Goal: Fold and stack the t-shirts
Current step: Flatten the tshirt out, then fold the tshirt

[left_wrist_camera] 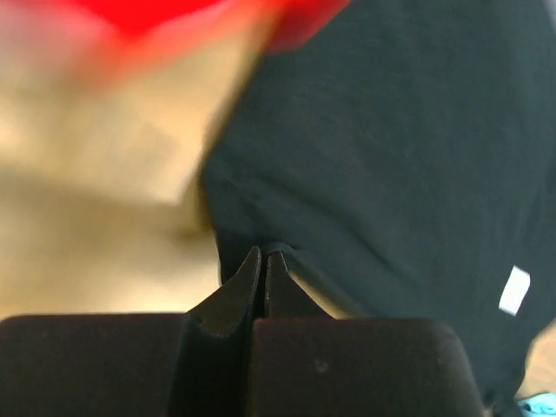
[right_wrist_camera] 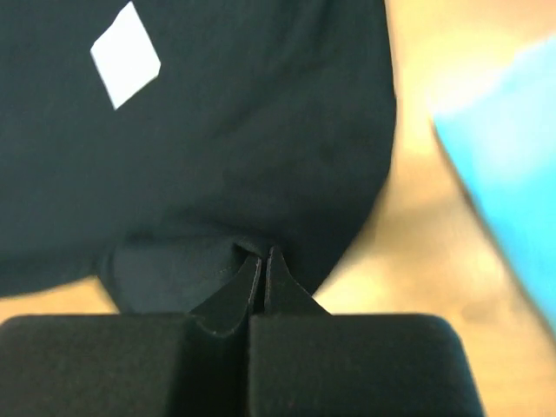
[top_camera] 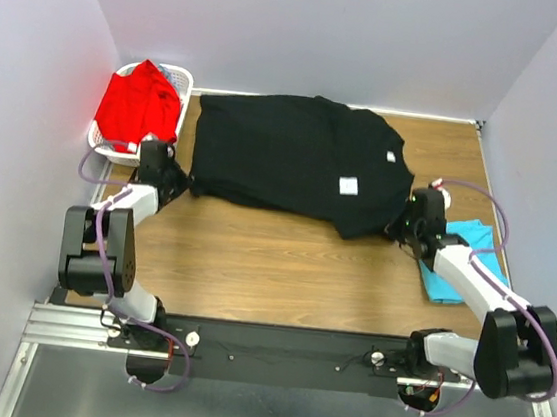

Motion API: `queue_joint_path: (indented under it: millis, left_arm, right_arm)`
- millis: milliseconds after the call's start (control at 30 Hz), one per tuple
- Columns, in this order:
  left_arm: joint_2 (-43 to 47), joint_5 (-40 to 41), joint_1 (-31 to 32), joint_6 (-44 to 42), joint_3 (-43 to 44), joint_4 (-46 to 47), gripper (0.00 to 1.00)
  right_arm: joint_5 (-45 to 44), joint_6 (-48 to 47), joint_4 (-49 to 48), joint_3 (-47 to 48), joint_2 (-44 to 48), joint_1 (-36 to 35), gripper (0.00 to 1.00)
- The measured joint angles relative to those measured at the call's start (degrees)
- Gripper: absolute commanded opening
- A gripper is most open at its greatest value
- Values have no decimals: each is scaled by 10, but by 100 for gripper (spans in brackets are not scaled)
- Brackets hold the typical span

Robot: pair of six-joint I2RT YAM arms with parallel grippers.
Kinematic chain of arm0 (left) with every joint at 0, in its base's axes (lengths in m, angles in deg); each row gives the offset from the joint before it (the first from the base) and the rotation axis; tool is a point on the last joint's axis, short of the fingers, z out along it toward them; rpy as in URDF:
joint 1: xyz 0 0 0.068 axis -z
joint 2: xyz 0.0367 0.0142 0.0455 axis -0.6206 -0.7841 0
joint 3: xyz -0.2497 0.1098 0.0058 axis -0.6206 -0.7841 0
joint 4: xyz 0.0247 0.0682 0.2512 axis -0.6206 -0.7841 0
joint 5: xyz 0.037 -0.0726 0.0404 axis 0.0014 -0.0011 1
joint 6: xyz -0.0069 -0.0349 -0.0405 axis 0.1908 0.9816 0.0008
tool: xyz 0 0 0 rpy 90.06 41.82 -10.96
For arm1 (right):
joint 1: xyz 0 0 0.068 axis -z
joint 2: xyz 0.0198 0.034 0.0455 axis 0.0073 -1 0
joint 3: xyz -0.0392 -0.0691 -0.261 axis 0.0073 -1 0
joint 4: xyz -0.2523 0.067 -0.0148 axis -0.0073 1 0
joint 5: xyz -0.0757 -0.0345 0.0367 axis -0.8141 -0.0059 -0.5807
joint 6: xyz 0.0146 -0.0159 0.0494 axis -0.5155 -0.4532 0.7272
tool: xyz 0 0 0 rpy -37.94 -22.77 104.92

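Left gripper: jaws clenched, tips pinching the hem of the black t-shirt. The top view places this grasp at the shirt's 8 o'clock corner, but the pinch itself is too small to see there.

Right gripper: jaws clenched on a bunched fold of the black t-shirt. The top view puts it at the shirt's 4 o'clock corner.

Top view only: black t-shirt spread across the far half of the table, white label up. Red t-shirt heaped in the white basket at 10 o'clock. Turquoise t-shirt at 4 o'clock, partly under the right arm.

In the wrist views, the red t-shirt and turquoise t-shirt are blurred patches at the frame edges
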Motion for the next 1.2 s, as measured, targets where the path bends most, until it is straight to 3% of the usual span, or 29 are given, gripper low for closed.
queue_joint_path:
  millis: [167, 567, 833, 1000, 1200]
  left_arm:
    - [64, 50, 0, 28, -73, -31, 0]
    - [180, 147, 0, 56, -146, -77, 0]
    - [183, 150, 0, 44, -144, -95, 0]
    - [145, 150, 2, 38, -91, -104, 0]
    - [133, 163, 12, 29, -19, -137, 0]
  right_arm:
    - [32, 28, 3, -83, 43, 0, 0]
    - [101, 74, 16, -140, 167, 0, 0]
    - [81, 55, 66, -30, 144, 0, 0]
    - [70, 33, 68, 40, 66, 0, 0]
    - [63, 17, 72, 77, 41, 0, 0]
